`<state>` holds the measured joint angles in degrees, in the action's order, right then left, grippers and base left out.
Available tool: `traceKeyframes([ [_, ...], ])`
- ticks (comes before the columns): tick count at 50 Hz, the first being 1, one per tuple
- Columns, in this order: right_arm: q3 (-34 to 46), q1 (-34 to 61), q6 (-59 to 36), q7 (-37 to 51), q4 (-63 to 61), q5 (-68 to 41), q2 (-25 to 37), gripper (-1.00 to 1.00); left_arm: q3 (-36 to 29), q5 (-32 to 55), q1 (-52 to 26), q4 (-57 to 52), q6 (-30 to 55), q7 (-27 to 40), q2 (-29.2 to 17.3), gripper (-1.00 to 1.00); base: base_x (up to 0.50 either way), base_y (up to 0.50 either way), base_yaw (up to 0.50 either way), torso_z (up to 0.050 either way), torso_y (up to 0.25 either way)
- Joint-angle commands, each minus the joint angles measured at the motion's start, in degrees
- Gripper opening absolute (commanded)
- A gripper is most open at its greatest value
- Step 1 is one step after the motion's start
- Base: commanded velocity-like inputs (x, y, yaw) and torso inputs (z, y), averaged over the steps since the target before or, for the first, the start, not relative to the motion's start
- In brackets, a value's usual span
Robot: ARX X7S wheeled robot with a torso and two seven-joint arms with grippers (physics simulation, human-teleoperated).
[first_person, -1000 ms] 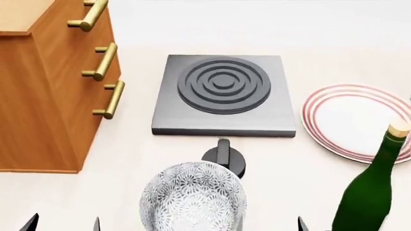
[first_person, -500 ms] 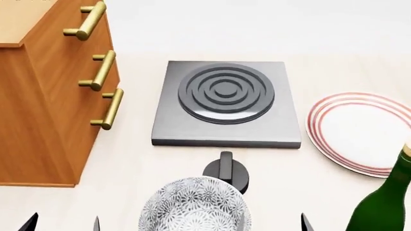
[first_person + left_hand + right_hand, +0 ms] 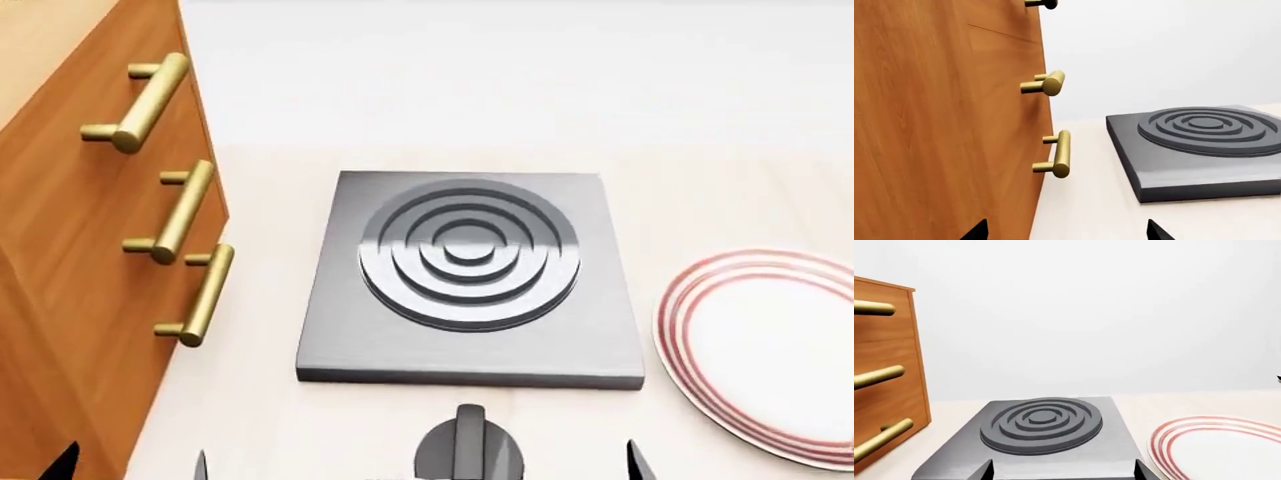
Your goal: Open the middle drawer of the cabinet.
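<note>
Nearest the head camera, only dark fingertips show at the bottom edge: the left gripper (image 3: 134, 462) has its two tips set apart, open and empty, just in front of the cabinet's (image 3: 74, 250) near corner. Of the right gripper (image 3: 641, 465) two tips show there; its wrist view shows two tips spread wide, holding nothing. Between them is a black knob (image 3: 467, 450). Beyond lies a black hotplate (image 3: 467, 280), with a red-ringed plate (image 3: 767, 350) to its right. The cabinet stands at the left, drawer fronts facing right toward the hotplate. The middle drawer (image 3: 147, 225) is shut, its brass handle (image 3: 180, 212) running level along the front.
</note>
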<state>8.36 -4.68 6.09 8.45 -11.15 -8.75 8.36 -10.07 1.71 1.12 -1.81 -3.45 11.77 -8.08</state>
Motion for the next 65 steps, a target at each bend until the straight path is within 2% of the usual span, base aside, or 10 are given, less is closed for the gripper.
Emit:
traceKeyframes([
  [1,0.72,-0.26,1.98,-0.04,0.17,-0.2,0.67,1.0,-0.62,0.21,0.0,-0.23,-0.05,0.52,-0.49,1.0,0.5,0.0,0.0,0.0,0.0],
  [3,0.41,0.42,-0.54,1.18,0.38,-0.22,0.42,1.0,-0.75,0.16,-0.06,-0.2,0.14,0.65,-0.55,1.0,0.44,0.0,0.0,0.0,0.008],
  [16,1.0,0.47,0.49,1.45,0.6,-0.63,0.9,1.0,-1.87,-0.5,-0.63,-0.52,2.27,1.24,-1.18,1.0,0.0,0.0,0.0,0.0,0.0],
  [17,1.02,0.44,0.5,1.47,0.51,-0.69,0.97,1.0,-1.74,-0.78,-0.28,-0.28,-1.14,1.74,-1.1,1.0,0.0,0.0,0.0,0.0,0.0],
  [18,1.03,0.47,0.47,1.53,0.53,-0.73,1.02,1.0,-1.55,-0.43,-0.49,-1.31,3.19,2.0,-0.98,1.0,0.0,0.0,0.0,0.05,0.0],
  [62,2.51,0.44,1.13,3.07,0.4,-1.87,2.5,1.0,-3.05,-0.23,-0.51,-0.73,0.09,3.92,-2.45,1.0,0.0,0.0,0.0,0.05,0.0],
  [65,2.65,0.35,1.33,3.29,0.22,-1.6,2.59,1.0,-3.05,0.25,-0.63,-0.76,0.45,3.84,-2.45,1.0,0.0,0.0,0.0,0.0,0.0],
])
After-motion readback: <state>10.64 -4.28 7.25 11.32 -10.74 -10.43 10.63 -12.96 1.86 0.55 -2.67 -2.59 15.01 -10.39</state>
